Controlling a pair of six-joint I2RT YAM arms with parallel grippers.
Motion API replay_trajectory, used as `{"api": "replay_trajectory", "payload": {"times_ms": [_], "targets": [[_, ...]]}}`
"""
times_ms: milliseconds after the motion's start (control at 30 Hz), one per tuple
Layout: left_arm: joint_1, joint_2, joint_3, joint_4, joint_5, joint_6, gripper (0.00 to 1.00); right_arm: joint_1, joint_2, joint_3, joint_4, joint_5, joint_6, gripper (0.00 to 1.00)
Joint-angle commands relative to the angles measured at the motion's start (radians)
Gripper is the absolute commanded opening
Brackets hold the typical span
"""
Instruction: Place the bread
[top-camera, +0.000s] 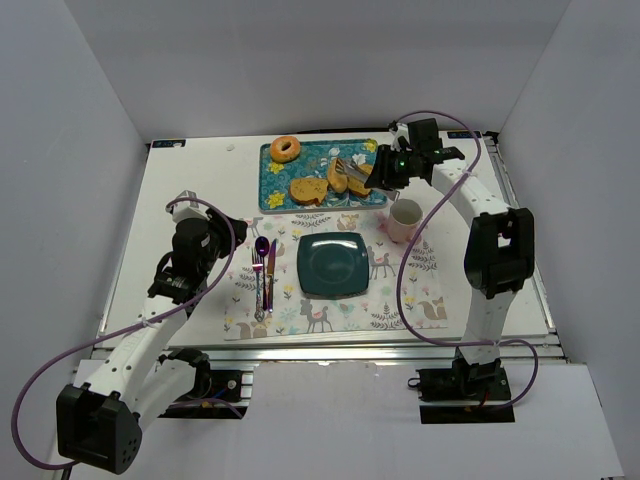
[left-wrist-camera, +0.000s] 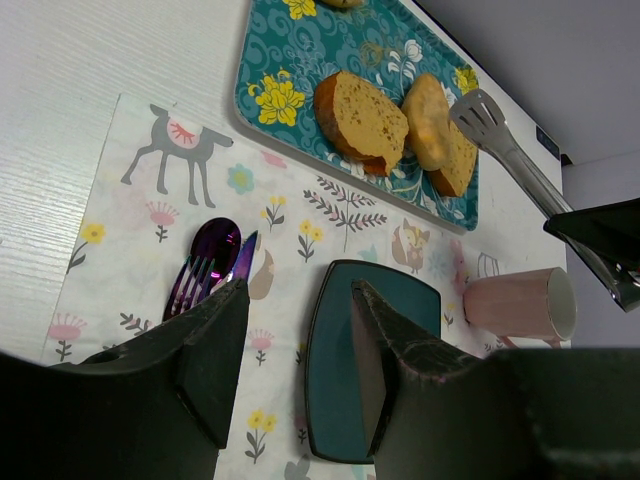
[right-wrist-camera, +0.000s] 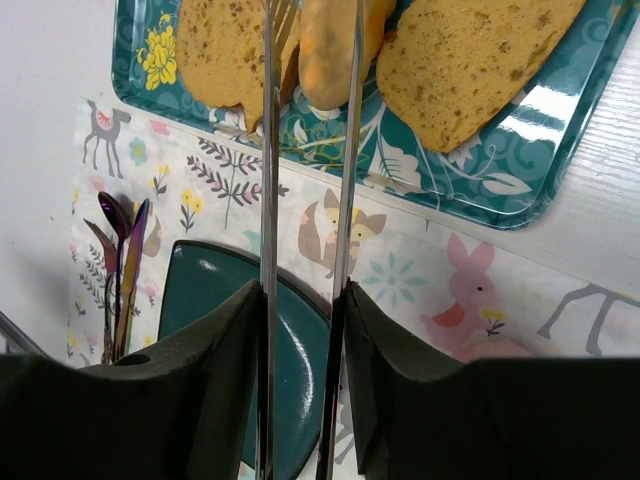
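Three pieces of bread lie on the teal flowered tray (top-camera: 275, 185): a slice (top-camera: 308, 189), a smaller middle piece (top-camera: 338, 178) and a right slice (top-camera: 359, 186). My right gripper (top-camera: 385, 170) holds metal tongs (right-wrist-camera: 267, 200). In the right wrist view the tong arms run either side of the middle piece (right-wrist-camera: 325, 50), with their tips out of frame. The tong head (left-wrist-camera: 480, 115) lies against that piece. My left gripper (left-wrist-camera: 298, 300) is open and empty, hovering above the placemat's left edge, left of the cutlery (left-wrist-camera: 205, 260) and the dark teal square plate (top-camera: 333, 263).
A bagel (top-camera: 286, 149) sits at the tray's far left corner. A pink mug (top-camera: 405, 220) stands right of the plate, close under my right arm. A purple spoon, fork and knife (top-camera: 264, 270) lie left of the plate on the animal-print placemat (top-camera: 400, 300).
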Motion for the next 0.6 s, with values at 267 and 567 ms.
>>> {"api": "replay_trajectory", "payload": {"times_ms": [267, 567], "targets": [[0.005, -0.015, 0.007, 0.019, -0.006, -0.002, 0.55, 0.001, -0.082, -0.020, 0.065, 0.043, -0.020, 0.43], [0.005, -0.022, 0.010, 0.010, -0.009, 0.000, 0.55, -0.001, -0.056, -0.069, 0.076, 0.042, 0.009, 0.44]]}}
